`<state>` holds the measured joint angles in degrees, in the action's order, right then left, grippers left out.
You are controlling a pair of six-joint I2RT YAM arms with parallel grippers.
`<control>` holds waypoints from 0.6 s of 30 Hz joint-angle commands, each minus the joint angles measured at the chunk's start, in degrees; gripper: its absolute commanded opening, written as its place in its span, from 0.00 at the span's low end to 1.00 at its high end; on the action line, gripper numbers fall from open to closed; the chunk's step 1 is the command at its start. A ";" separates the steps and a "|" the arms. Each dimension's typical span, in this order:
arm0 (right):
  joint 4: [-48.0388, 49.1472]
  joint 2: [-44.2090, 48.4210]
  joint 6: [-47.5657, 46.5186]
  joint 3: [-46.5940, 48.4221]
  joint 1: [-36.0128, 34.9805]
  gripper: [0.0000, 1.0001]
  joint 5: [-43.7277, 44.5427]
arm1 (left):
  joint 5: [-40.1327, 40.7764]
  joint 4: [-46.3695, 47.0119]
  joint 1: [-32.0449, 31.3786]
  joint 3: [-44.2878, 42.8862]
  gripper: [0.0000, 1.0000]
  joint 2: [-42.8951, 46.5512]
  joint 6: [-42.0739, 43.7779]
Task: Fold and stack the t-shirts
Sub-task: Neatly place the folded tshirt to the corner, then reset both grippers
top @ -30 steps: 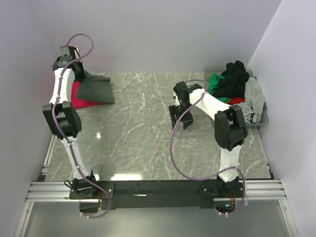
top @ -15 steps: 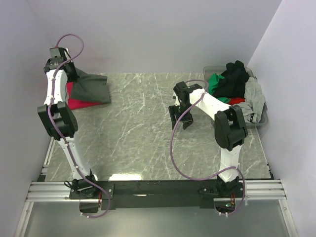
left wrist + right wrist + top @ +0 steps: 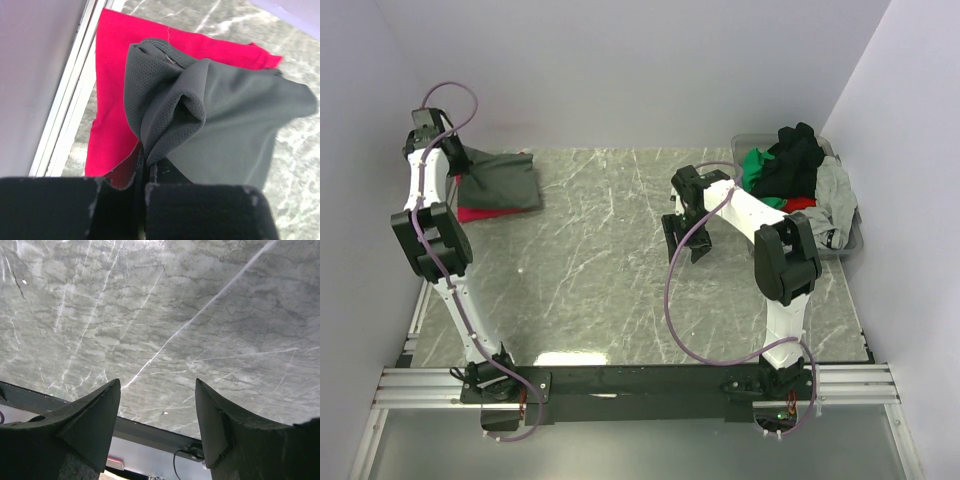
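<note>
The left gripper, closed on a bunched fold of the charcoal-grey t-shirt, sits at 10 o'clock close to the left wall, the shirt overlying the magenta-red t-shirt at the table edge, while the right gripper, spread wide and empty, hangs over bare marble right of centre.

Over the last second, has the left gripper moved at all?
Yes. The left gripper, shut on the dark grey t-shirt, has shifted left, toward the left wall and away from the clear tub.
</note>
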<state>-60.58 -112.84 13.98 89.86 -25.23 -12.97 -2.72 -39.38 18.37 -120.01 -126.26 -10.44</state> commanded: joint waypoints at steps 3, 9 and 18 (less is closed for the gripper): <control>-1.21 0.51 -0.71 0.84 0.10 0.68 -0.21 | 0.96 3.78 1.23 -2.67 0.17 -3.73 -2.04; -0.16 2.79 0.00 0.93 -0.08 0.69 0.40 | 2.55 4.39 1.32 -3.58 0.92 -3.39 -5.38; 3.79 8.59 2.89 -0.30 0.01 0.69 1.81 | 3.60 8.61 -2.89 8.37 0.99 9.17 -9.51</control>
<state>-59.31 -109.89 15.31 89.62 -25.26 -12.36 0.27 -33.93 18.17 -114.48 -124.25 -17.78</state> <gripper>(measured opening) 0.689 0.994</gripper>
